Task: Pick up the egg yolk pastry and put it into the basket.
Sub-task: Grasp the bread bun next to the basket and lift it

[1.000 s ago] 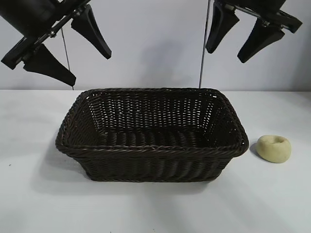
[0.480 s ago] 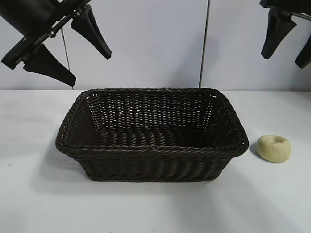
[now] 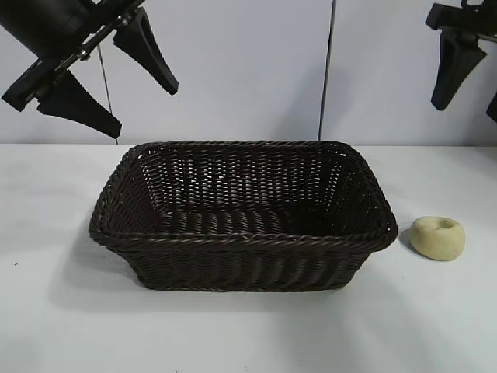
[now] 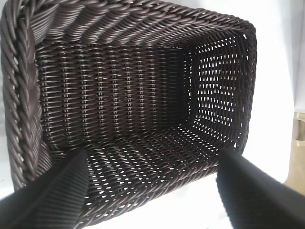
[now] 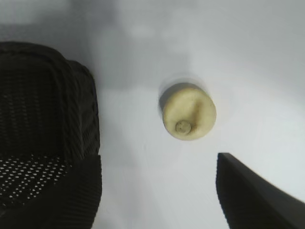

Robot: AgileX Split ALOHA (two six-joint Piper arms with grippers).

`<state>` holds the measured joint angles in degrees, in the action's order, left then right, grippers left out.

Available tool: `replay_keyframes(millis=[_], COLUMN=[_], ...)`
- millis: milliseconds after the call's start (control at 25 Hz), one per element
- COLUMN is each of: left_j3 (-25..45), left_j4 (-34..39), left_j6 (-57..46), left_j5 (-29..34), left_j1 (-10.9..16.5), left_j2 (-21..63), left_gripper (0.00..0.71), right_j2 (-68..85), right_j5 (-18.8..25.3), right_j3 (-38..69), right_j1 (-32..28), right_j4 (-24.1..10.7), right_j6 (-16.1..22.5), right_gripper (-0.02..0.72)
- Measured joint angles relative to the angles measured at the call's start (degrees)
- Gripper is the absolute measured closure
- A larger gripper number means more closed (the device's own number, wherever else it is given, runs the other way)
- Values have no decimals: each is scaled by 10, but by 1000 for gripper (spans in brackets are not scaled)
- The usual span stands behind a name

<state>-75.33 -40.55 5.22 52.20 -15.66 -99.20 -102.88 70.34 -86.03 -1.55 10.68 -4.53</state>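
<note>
Pastry first, as the thing to be fetched: the egg yolk pastry (image 3: pixel 438 237) lies on the white table (image 3: pixel 46 311) just beside the basket's right-hand short end, close to it but not touching, dimple upward, with nothing gripping it.

Going from the left of the exterior view, the left gripper (image 3: pixel 109 74) hangs in the air above and to the left of the basket (image 3: pixel 241 233), tilted down toward it; its two black fingers (image 3: pixel 147 50) stand well apart and carry nothing. Its wrist view looks straight into the basket (image 4: pixel 133 95), whose woven floor is bare.

The basket itself sits in the middle of the table, long side toward the camera, upright on its base.

To the right of the basket and high above the pastry, the right gripper (image 3: pixel 475 78) reaches in at the picture's edge, jaws spread wide and empty; only one finger shows fully there. Its wrist view looks down on the pastry (image 5: pixel 189 111) lying beside the basket's corner (image 5: pixel 71 95), the fingertips (image 5: pixel 252 191) clear of it
</note>
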Motion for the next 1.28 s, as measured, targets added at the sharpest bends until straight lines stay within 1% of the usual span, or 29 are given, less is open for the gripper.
replay_keyframes(millis=[160, 320, 440, 720, 840, 1040, 1280], left_j3=[0, 0, 0, 0, 0, 0, 0], left_j4=[0, 0, 0, 0, 0, 0, 0], left_j6=[0, 0, 0, 1, 3, 4, 4], left_j5=[1, 1, 1, 1, 1, 3, 4], left_j1=[0, 0, 0, 0, 0, 0, 0], left_j2=[0, 0, 0, 0, 0, 0, 0], left_gripper=[168, 168, 168, 168, 168, 168, 168], right_j2=[5, 5, 6, 6, 1, -27, -82], right_j5=[0, -29, -42, -71, -100, -125, -183], right_j3=[82, 122, 126, 126, 126, 126, 126], right_j1=[0, 0, 0, 0, 0, 0, 0], right_j4=[-5, -7, -9, -32, -37, -39, -33], right_j6=[-6, -9, -9, -3, 9, 18, 28], right_gripper=[209, 209, 209, 209, 209, 209, 209])
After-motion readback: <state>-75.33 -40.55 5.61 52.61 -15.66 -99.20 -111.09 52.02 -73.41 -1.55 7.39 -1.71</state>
